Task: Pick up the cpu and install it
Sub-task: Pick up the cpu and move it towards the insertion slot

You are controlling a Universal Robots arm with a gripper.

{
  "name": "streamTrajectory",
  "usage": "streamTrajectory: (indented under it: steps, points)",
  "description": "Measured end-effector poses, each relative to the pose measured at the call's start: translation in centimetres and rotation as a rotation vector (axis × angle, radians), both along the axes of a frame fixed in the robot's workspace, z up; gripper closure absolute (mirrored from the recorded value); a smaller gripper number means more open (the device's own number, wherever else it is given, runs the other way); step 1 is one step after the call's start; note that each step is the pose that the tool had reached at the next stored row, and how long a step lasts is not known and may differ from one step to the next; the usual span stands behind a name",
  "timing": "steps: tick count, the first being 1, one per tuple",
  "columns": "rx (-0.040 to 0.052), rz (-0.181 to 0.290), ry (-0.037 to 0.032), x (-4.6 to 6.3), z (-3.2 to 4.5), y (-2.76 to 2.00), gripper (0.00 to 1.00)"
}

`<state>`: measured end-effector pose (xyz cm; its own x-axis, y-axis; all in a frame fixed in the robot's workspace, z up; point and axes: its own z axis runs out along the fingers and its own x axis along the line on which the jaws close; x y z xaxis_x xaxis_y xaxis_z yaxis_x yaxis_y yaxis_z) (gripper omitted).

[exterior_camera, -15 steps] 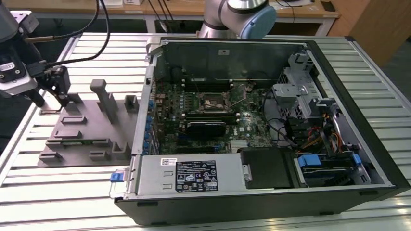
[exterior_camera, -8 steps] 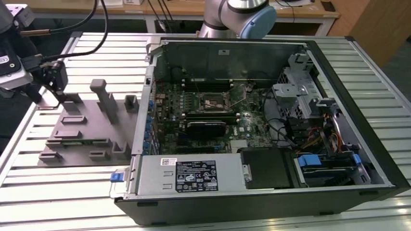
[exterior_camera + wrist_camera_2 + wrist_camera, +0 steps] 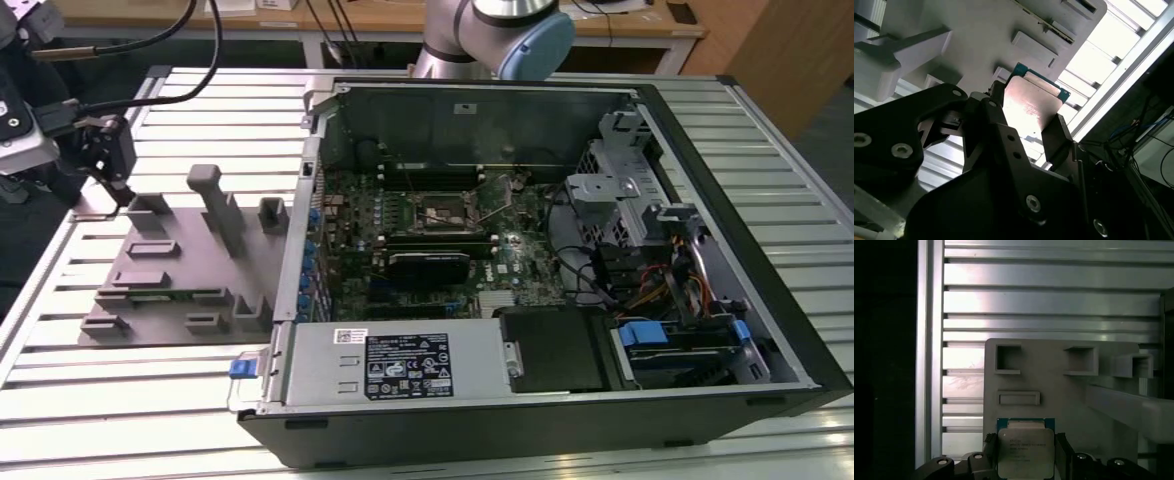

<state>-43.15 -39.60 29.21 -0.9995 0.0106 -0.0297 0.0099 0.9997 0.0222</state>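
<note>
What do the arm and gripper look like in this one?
The arm is a silver-grey tube with a pale blue joint cap. The gripper is matte black, with angular fingers fastened by screws; black cables run to it.

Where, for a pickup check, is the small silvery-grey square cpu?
In both wrist views the cpu sits in the black gripper, over the grey plastic fixture block, at the exterior view's left.
</note>
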Motion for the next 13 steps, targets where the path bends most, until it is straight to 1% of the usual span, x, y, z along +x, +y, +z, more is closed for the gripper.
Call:
streamTrajectory:
  steps: [5,13]
  points:
    - [0.0000,0.000,-0.0003,0.0,0.79,0.00,0.46]
    - [0.0000,0.000,-0.0019,0.0,2.38,0.04,0.46]
